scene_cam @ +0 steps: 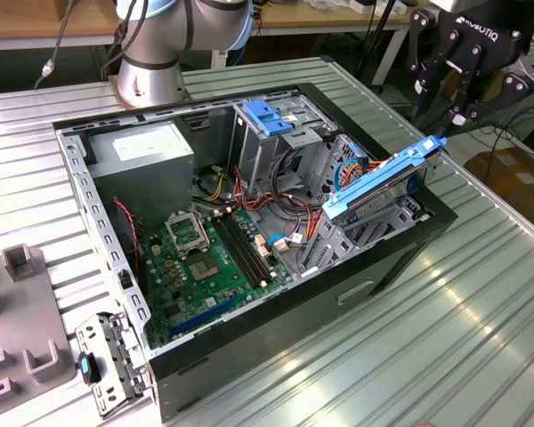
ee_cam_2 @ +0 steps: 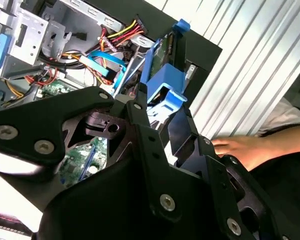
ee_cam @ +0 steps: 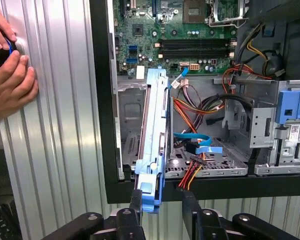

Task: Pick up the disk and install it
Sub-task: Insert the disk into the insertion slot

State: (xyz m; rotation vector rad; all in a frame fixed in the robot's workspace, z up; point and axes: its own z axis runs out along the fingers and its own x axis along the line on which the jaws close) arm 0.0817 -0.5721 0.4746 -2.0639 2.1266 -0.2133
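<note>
The disk is a flat silver-grey drive framed by bright blue rails. It stands tilted in the drive bay of the open computer case, its low end inside the bay and its high end sticking up past the case edge toward the exterior view's right. My gripper hangs just above that raised end. In the first wrist view the disk runs edge-on down to my gripper, whose fingers stand open on either side of the blue end. The second wrist view shows the blue rail end between the fingers.
The case holds a motherboard, a grey power-supply box, a light-blue latch plate and bundles of coloured cables. A person's hands rest on the ribbed metal table beside the case. Grey fixtures sit at the exterior view's left.
</note>
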